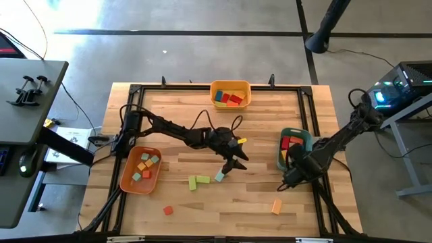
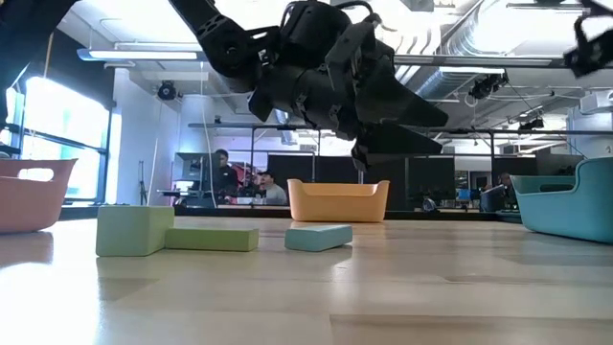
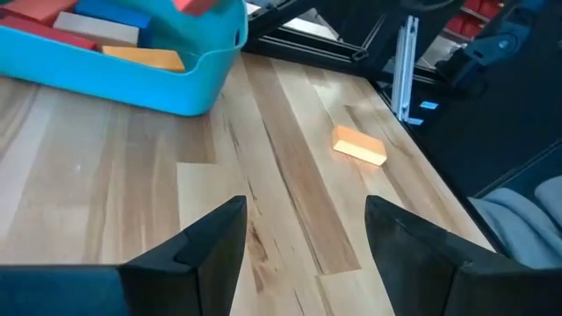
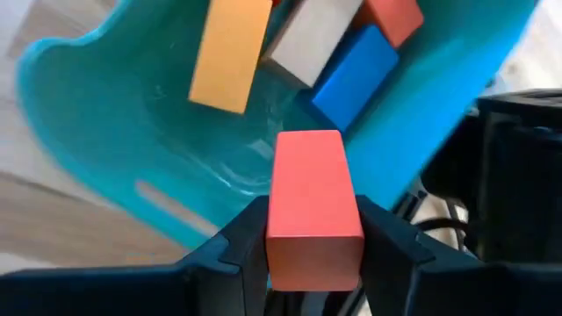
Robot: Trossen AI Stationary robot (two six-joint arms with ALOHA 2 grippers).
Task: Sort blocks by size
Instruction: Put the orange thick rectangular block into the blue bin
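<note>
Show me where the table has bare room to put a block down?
Bare wood lies between the yellow tray and the left gripper, and along the front edge between the red cube and orange block. Crowded around the green blocks.

I see two light green blocks (image 2: 177, 233) touching on my table (image 2: 383, 287), a teal block (image 2: 319, 237) beside them. The left pincer (image 2: 369, 149) hangs open above.

Yellow plastic tray (image 1: 231, 94) at tabletop (image 1: 202, 145) rear centre; orange plastic tray (image 1: 140, 170) front-left; teal plastic tray (image 1: 294, 150) right. Btw the last two: light green wooden blocks (image 1: 198, 181), w/ small teal block (image 1: 219, 176) just right of them. Orange bar block (image 1: 276, 206) front-right, small red cube (image 1: 168, 210) front-left.
</note>
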